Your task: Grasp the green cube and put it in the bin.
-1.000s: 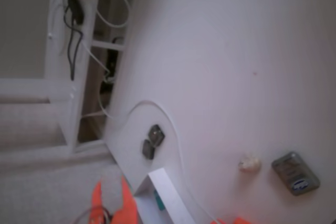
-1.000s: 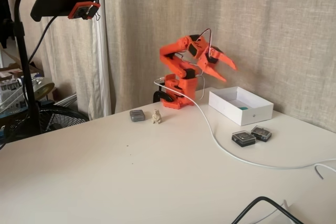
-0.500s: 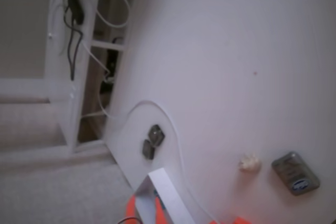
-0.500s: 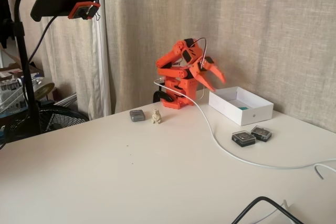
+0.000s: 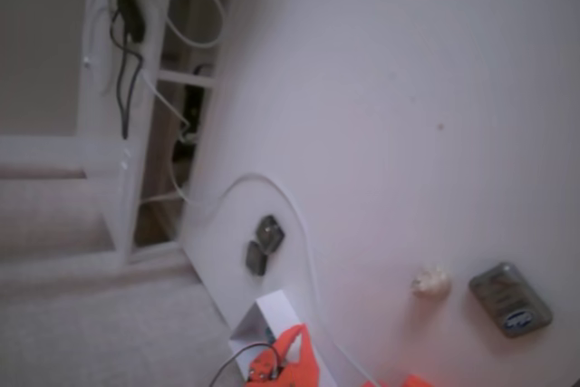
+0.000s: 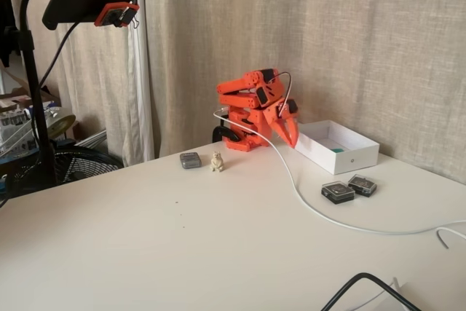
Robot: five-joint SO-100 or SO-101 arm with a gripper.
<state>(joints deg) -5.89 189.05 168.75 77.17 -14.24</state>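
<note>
- The green cube (image 6: 337, 149) lies inside the bin (image 6: 336, 156) on the counter (image 6: 182, 238)
- The claw (image 6: 291, 136) hangs empty, fingers nearly together, just beside the bin's near corner

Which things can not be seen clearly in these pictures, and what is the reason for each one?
- Green cube: only a tiny teal speck inside the bin in a fixed view; the bin wall hides most of it. In the other, it does not show.
- Bin: cut off by the bottom edge, partly covered by the orange arm.
- Grey device: its blue mark is too blurred to read.
</note>
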